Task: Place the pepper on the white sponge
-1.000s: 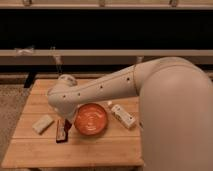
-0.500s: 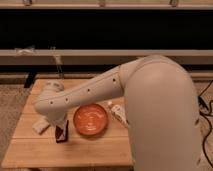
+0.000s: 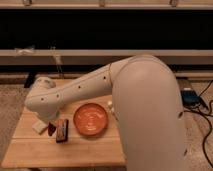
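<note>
Now my pincer (image 3: 49,125) is closed tight, raised over the gap between white sponge (image 3: 39,127) and dark bar (image 3: 62,130); pepper (image 3: 51,131) at its tip, grip unclear.

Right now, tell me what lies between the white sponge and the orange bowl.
In the camera view: the pepper, with the gripper over it, then the dark bar.

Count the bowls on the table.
1: the orange bowl at the table's middle, right of the dark bar. The arm may hide more. The gripper sits left, by the white sponge.
</note>
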